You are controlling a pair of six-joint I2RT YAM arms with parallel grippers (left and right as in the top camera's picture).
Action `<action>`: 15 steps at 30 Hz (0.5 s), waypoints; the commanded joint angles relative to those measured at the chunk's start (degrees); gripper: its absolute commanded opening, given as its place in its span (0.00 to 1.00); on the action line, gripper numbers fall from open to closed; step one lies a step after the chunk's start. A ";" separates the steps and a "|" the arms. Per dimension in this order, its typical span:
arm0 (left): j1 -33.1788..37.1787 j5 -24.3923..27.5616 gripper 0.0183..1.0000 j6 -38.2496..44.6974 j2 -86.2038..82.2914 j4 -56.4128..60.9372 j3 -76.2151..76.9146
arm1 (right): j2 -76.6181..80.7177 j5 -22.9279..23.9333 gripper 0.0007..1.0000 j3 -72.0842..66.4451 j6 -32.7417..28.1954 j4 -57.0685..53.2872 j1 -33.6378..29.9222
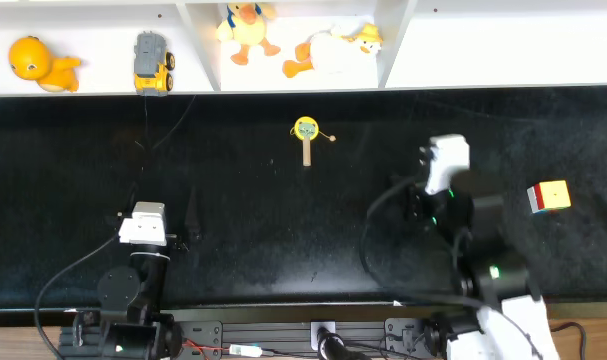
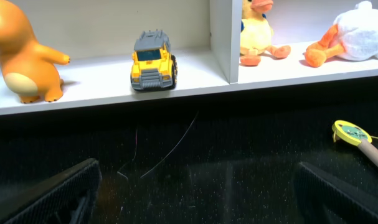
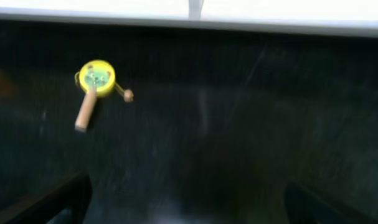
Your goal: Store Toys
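Observation:
A yellow rattle drum on a wooden stick (image 1: 307,135) lies on the black mat a little below the shelf's middle; it also shows as the drum (image 3: 95,81) and the drum (image 2: 357,138) in the wrist views. A multicoloured cube (image 1: 549,196) sits on the mat at the far right. My left gripper (image 2: 198,202) is open and holds nothing, well above the mat, facing the yellow truck (image 2: 153,61). My right gripper (image 3: 189,208) is open too, over bare mat, with the drum ahead and to one side.
The white shelf (image 1: 303,80) runs along the far edge, split by dividers. It holds an orange figure (image 1: 41,62), the truck (image 1: 153,62), a yellow duck plush (image 1: 247,28) and a white duck plush (image 1: 328,50). The right arm's wrist (image 1: 446,160) stands between drum and cube.

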 commanded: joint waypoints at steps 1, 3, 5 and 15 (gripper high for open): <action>0.61 0.13 1.00 1.09 -0.70 -0.09 -0.22 | 10.45 6.82 1.00 10.27 10.05 -4.35 5.53; 0.61 0.13 1.00 1.09 -0.70 -0.09 -0.22 | 15.63 10.05 1.00 14.34 10.97 -5.33 9.03; 0.61 0.13 1.00 1.09 -0.70 -0.09 -0.22 | 20.35 13.51 1.00 17.62 11.21 -5.60 12.57; 0.61 0.13 1.00 1.09 -0.70 -0.09 -0.22 | 39.63 21.97 1.00 28.68 28.26 -5.62 23.76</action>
